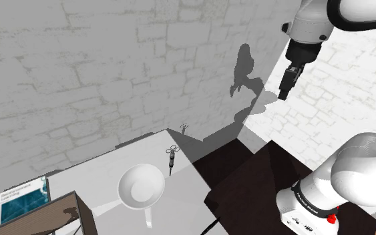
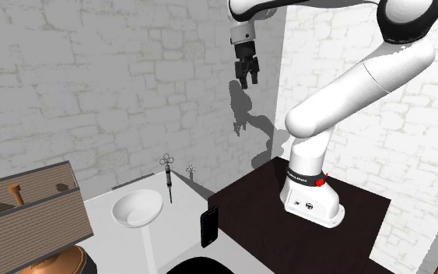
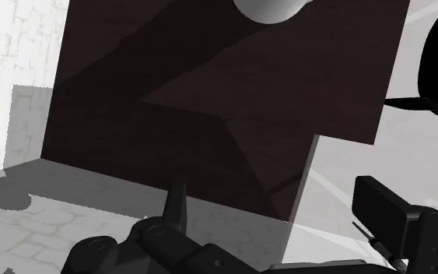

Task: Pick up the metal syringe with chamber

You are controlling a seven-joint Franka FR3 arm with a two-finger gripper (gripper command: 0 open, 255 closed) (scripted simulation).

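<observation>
Two fingers [image 3: 176, 206] stand apart with nothing between them, so your gripper [image 2: 247, 80] is released. You have it high in the air before the stone wall [image 2: 92, 78], above the dark stand [image 2: 256, 210]. Your syringe [image 1: 171, 159] stands well below it and off to the shoulder view's left, on the white table [image 1: 99, 173]. Its ringed end points up, and it is just beside the bowl [image 1: 141, 187]. You'll see the syringe's ringed shadow [image 1: 184, 127] nearer the wall, and a book [image 1: 19, 200] at the shoulder view's lower left.
</observation>
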